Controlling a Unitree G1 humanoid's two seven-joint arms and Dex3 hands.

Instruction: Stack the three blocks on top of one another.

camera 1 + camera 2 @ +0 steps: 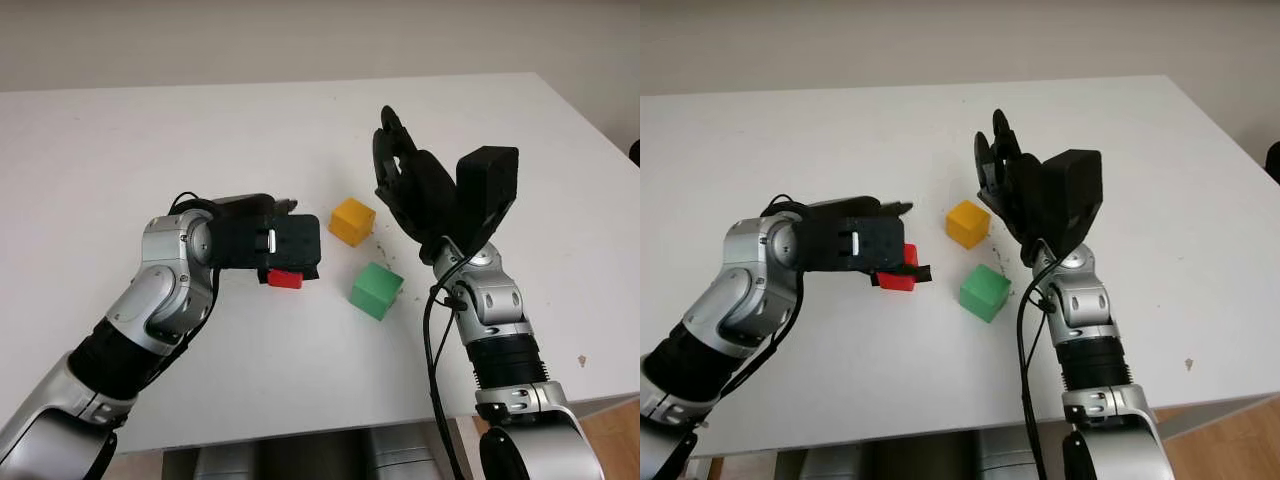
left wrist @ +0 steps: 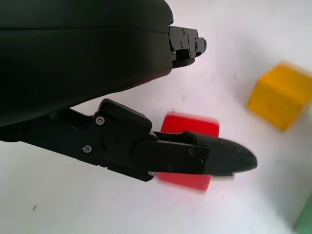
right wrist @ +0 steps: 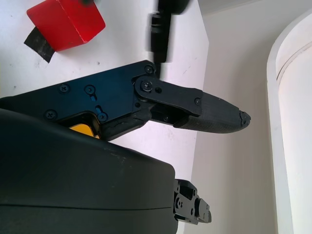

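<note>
A red block (image 1: 285, 279) lies on the white table (image 1: 150, 130) near its middle. My left hand (image 1: 288, 243) hovers right over it, open. One finger (image 2: 204, 157) crosses in front of the block (image 2: 192, 124) without gripping it. To the right, a yellow block (image 1: 352, 221) sits on the table, with a green block (image 1: 376, 290) just in front of it. All three blocks stand apart. My right hand (image 1: 400, 165) is raised above the table, just right of the yellow block. It is open and holds nothing.
The table's front edge (image 1: 330, 425) runs close below the two arms, and its right edge (image 1: 600, 130) slants away at the far right. A cable (image 1: 432, 340) hangs along my right forearm. Bare tabletop stretches to the left and the back.
</note>
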